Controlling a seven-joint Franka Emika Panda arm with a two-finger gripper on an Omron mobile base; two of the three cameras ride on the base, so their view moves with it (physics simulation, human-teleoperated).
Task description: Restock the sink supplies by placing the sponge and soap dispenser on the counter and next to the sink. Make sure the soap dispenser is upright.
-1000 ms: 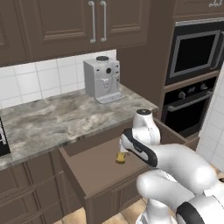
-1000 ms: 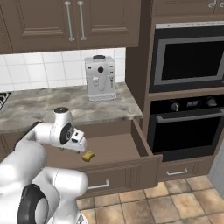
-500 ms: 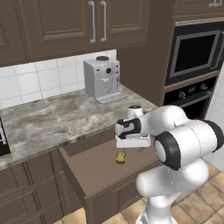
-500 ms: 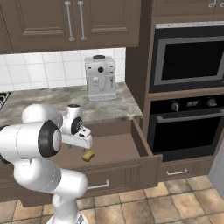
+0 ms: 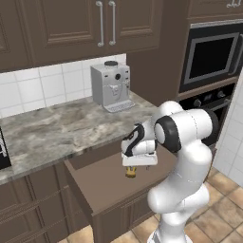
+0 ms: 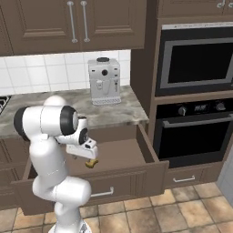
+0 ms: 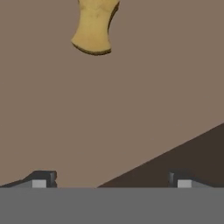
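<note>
Gripper (image 7: 109,180) jaws spread wide, holding nothing, hovering over the open drawer (image 6: 132,152) floor. Sponge (image 7: 93,27) lies flat on the drawer bottom just ahead of the fingertips (image 7: 40,179), untouched. Counter (image 5: 57,130) above the drawer carries a coffee machine (image 5: 112,85).

A: Where is the sponge (image 7: 93,27)?
B: In the open drawer (image 6: 136,154), on its floor, below the counter (image 5: 57,130).
A: And the coffee machine (image 6: 104,81)?
B: On the counter, at the sponge's twelve o'clock.
</note>
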